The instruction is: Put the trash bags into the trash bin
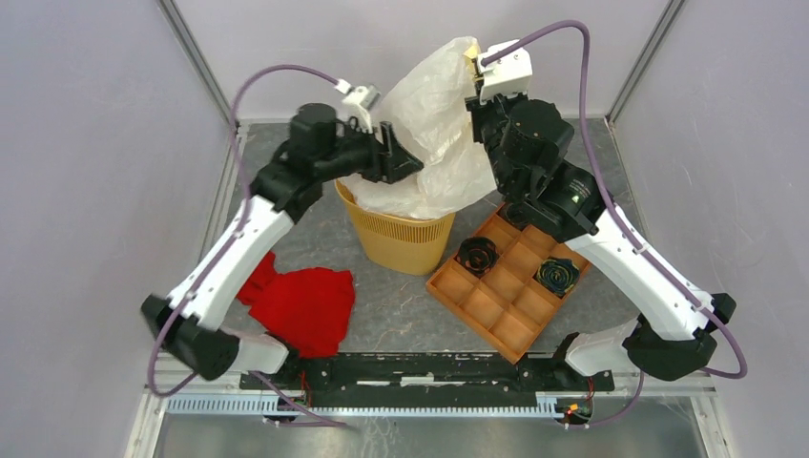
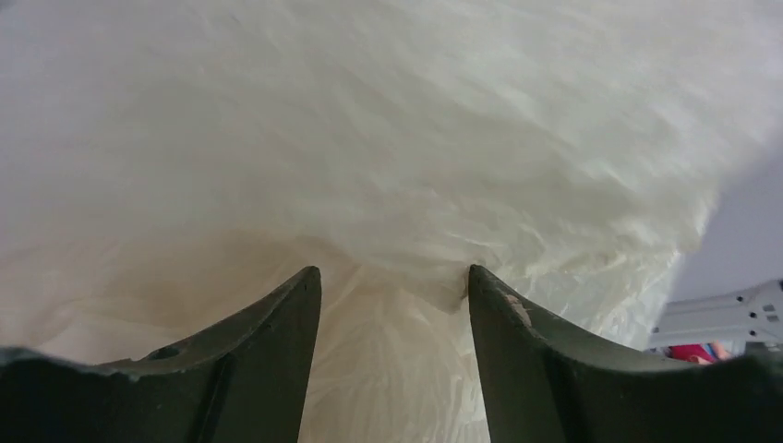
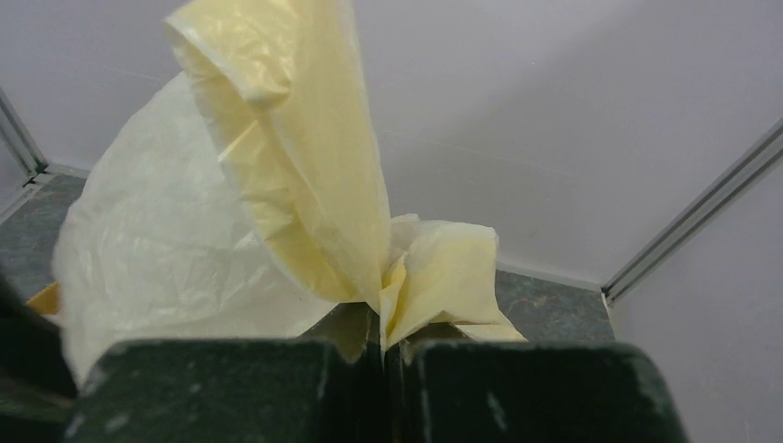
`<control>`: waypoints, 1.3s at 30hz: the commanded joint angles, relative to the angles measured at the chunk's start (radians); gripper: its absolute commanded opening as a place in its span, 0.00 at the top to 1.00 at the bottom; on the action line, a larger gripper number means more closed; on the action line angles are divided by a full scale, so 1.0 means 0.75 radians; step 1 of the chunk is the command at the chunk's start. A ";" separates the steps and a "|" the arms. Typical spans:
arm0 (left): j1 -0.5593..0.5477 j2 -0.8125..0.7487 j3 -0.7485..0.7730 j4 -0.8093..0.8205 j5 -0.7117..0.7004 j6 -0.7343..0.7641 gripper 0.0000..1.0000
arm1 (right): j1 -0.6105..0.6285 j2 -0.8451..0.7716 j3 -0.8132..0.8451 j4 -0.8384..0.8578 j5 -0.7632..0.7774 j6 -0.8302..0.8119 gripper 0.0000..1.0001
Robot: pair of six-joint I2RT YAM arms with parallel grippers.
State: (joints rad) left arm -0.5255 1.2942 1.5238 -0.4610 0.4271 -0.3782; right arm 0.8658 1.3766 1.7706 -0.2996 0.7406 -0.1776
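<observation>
The cream-white trash bag (image 1: 434,124) hangs stretched upward, its lower part sagging into the mouth of the orange-yellow trash bin (image 1: 405,239). My right gripper (image 1: 474,65) is raised above the bin and shut on the bag's top edge; in the right wrist view the film (image 3: 305,185) bunches out of the closed right gripper (image 3: 383,323). My left gripper (image 1: 408,164) is at the bag's left side just above the bin's rim. It is open, its two dark fingers (image 2: 277,332) apart and their tips against the bag (image 2: 397,166), with film bulging between them.
A red cloth (image 1: 305,305) lies at the front left of the bin. An orange-brown compartment tray (image 1: 510,281) sits to the bin's right, under the right arm, holding three dark rolled items (image 1: 476,254). Metal frame posts and walls close off the back.
</observation>
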 commanded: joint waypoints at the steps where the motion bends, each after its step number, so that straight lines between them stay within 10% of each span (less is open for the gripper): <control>1: -0.004 0.125 -0.091 0.210 -0.015 -0.231 0.35 | 0.000 0.015 0.062 -0.027 -0.096 0.088 1.00; 8: -0.002 0.245 -0.114 0.292 -0.044 -0.322 0.36 | -0.001 0.030 0.128 -0.169 -0.359 0.189 1.00; 20: -0.001 -0.120 -0.166 0.012 -0.407 0.005 0.01 | -0.002 0.014 0.036 -0.263 -0.511 0.192 1.00; 28: -0.001 -0.244 -0.164 -0.038 -0.687 -0.035 0.00 | 0.000 0.191 0.106 -0.415 -0.748 0.320 0.99; 39: 0.001 -0.027 -0.081 0.120 -0.547 -0.225 0.00 | -0.003 0.174 0.063 -0.391 -0.679 0.353 1.00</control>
State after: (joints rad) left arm -0.5259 1.2137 1.4181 -0.4389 -0.0216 -0.4679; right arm 0.8646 1.5936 1.8172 -0.6533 0.2260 0.0631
